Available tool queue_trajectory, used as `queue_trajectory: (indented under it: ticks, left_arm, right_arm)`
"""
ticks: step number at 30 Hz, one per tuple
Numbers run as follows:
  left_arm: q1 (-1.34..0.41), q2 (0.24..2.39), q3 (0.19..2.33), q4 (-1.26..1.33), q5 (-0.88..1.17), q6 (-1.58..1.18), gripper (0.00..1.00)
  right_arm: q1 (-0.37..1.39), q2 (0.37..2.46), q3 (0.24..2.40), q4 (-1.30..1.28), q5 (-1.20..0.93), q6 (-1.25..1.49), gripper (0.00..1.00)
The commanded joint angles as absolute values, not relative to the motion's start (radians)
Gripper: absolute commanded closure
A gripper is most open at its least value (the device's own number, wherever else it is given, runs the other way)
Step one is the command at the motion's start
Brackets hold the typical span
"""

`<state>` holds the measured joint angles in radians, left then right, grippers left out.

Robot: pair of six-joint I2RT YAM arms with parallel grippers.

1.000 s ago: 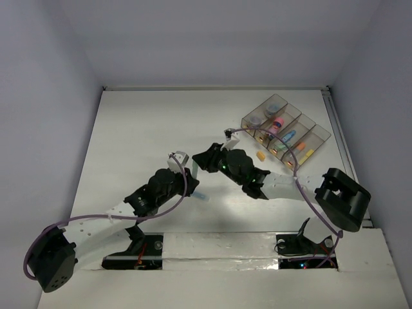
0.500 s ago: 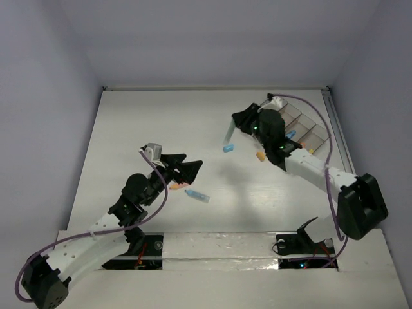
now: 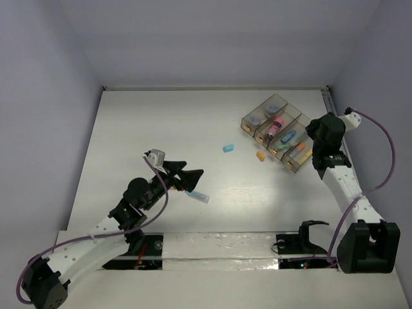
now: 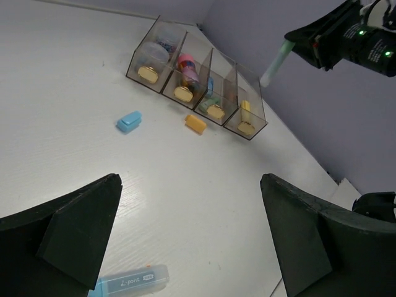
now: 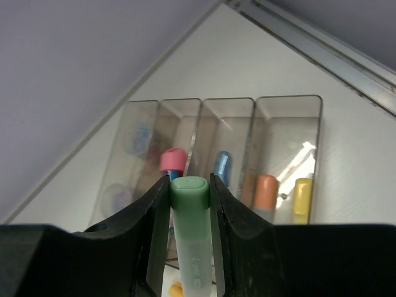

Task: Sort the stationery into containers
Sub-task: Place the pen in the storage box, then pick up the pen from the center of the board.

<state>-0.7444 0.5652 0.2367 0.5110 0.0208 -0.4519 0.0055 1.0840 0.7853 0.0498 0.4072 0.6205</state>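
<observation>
**Left arm.** The left fingers stand wide apart and hold nothing. They hang above the desk in its near-left part. A pale blue marker with printed lettering lies flat on the desk just below and beside the left-hand finger, apart from both fingers.

**Right arm.** The right fingers are clamped on a pale green marker, one finger on each side of it. The marker's darker green cap end sits between the fingertips. The left wrist view shows this marker raised clear of the desk, to the right of the tray.

**Tray.** The tray sits at the far right of the desk, with four long compartments side by side.
- First compartment, on the left: clear tubs, with detail too blurred to read.
- Second compartment: a pink-capped marker.
- Third compartment: a blue marker.
- Fourth compartment: an orange marker and a yellow marker, lying side by side.

**Loose items.** A short blue piece and a short orange piece lie on the desk in front of the tray. They are apart from each other, and the orange piece lies nearer the tray
</observation>
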Motion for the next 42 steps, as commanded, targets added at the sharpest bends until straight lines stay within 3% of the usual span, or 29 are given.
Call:
queue_trajectory:
  ticks: [1, 14, 15, 16, 18, 19, 22, 26, 29, 30, 31, 32, 33, 34, 39, 41, 42]
  left_arm:
    - [-0.744, 0.516, 0.226, 0.54, 0.031, -0.44, 0.06]
    - [-0.744, 0.488, 0.224, 0.517, 0.011, -0.443, 0.06]
    - [-0.744, 0.495, 0.224, 0.517, 0.011, -0.443, 0.06]
    - [-0.744, 0.499, 0.224, 0.517, 0.011, -0.442, 0.06]
    - [-0.744, 0.506, 0.225, 0.519, 0.009, -0.442, 0.06]
    - [-0.744, 0.508, 0.225, 0.518, 0.009, -0.442, 0.05]
    - [-0.744, 0.509, 0.225, 0.518, 0.009, -0.44, 0.05]
    - [-0.744, 0.509, 0.224, 0.517, -0.057, -0.445, 0.06]
    - [-0.744, 0.505, 0.222, 0.517, -0.077, -0.452, 0.06]
    - [-0.744, 0.502, 0.224, 0.515, -0.092, -0.456, 0.06]
    - [-0.744, 0.499, 0.224, 0.512, -0.101, -0.466, 0.06]
    - [-0.744, 0.496, 0.224, 0.502, -0.11, -0.472, 0.06]
    - [-0.744, 0.485, 0.225, 0.494, -0.129, -0.48, 0.06]
    - [-0.744, 0.477, 0.227, 0.485, -0.139, -0.486, 0.06]
    - [-0.744, 0.443, 0.229, 0.454, -0.196, -0.535, 0.06]
    - [-0.744, 0.439, 0.236, 0.427, -0.218, -0.549, 0.07]
    - [-0.744, 0.433, 0.242, 0.408, -0.254, -0.557, 0.07]
  right_arm:
    - [-0.034, 1.121, 0.775, 0.003, 0.411, 0.594, 1.0]
    - [-0.117, 1.287, 0.785, 0.009, 0.397, 0.598, 0.89]
    - [-0.126, 1.287, 0.782, 0.011, 0.397, 0.598, 0.82]
    - [-0.126, 1.287, 0.781, 0.014, 0.388, 0.594, 0.54]
    - [-0.126, 1.285, 0.79, 0.005, 0.353, 0.589, 0.35]
    - [-0.126, 1.281, 0.798, 0.003, 0.342, 0.581, 0.19]
    - [-0.126, 1.243, 0.808, 0.003, 0.261, 0.546, 0.11]
    - [-0.062, 1.189, 0.807, 0.045, 0.011, 0.482, 0.15]
    - [0.129, 1.209, 0.844, 0.003, -0.069, 0.388, 0.25]
    - [0.185, 1.221, 0.862, -0.006, -0.086, 0.365, 0.34]
    - [0.237, 1.253, 0.871, -0.032, -0.109, 0.326, 0.54]
    - [0.285, 1.275, 0.879, -0.044, -0.138, 0.312, 0.63]
    - [0.376, 1.298, 0.893, -0.072, -0.196, 0.298, 0.78]
    - [0.421, 1.321, 0.899, -0.086, -0.218, 0.266, 1.0]
    - [0.694, 1.463, 0.923, -0.123, -0.253, 0.137, 1.0]
    - [0.774, 1.502, 0.942, -0.112, -0.25, 0.107, 0.87]
    - [0.793, 1.541, 0.948, -0.094, -0.255, 0.104, 0.72]
